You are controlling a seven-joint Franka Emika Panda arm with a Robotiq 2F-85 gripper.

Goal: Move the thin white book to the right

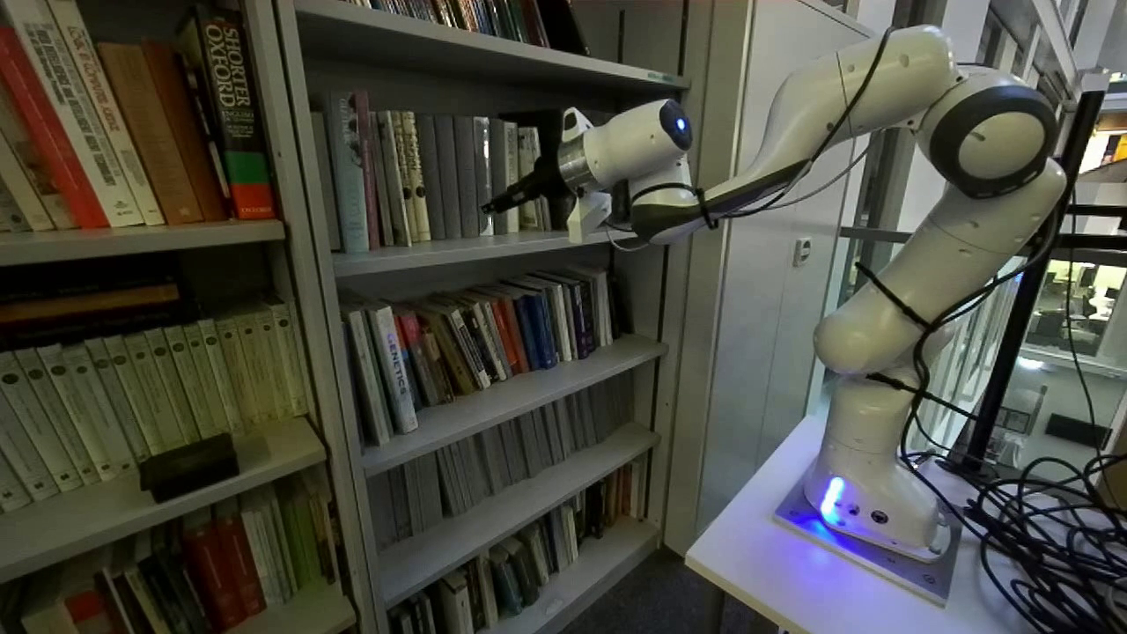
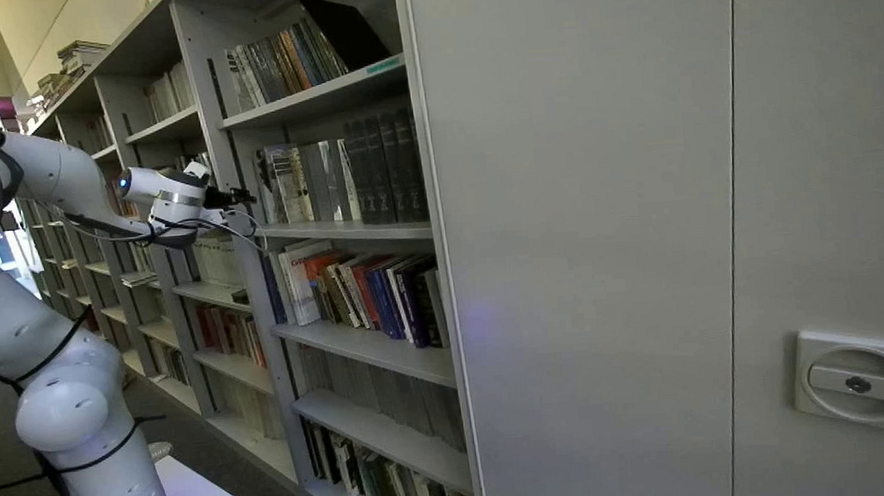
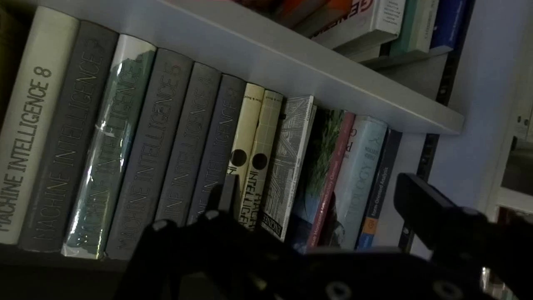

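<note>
- Nearest to the work, your gripper (image 3: 318,183) has its jaws spread wide apart, with books visible through the gap in the wrist view. One jaw partly covers a pair of cream books (image 3: 266,129), the other the bookcase side wall (image 3: 462,166); you cannot tell whether either touches anything.
- Just beyond that gap is your thin white book (image 3: 295,168), standing in the row between the cream books and a red-spined book (image 3: 331,179), with part of its line-patterned cover showing.
- Past the red-spined book, toward the side wall, you have a pale blue book (image 3: 361,175), then a slim dark book (image 3: 379,183).
- On the other side of the cream books, the mostly grey "MACHINE INTELLIGENCE" volumes (image 3: 154,146) stand side by side. Your wrist view is upside down, so the shelf board (image 3: 258,50) carrying the row shows above them.
- One shelf down, in an exterior view, you can read GENETICS on a white-spined book (image 1: 395,370).
- In the neighbouring bay, a flat black object (image 1: 189,462) lies in front of a row of pale volumes (image 1: 150,387).
- Farther back, your arm (image 1: 951,238) rises from a white table (image 1: 792,572), with cables (image 1: 1048,528) heaped beside its base.
</note>
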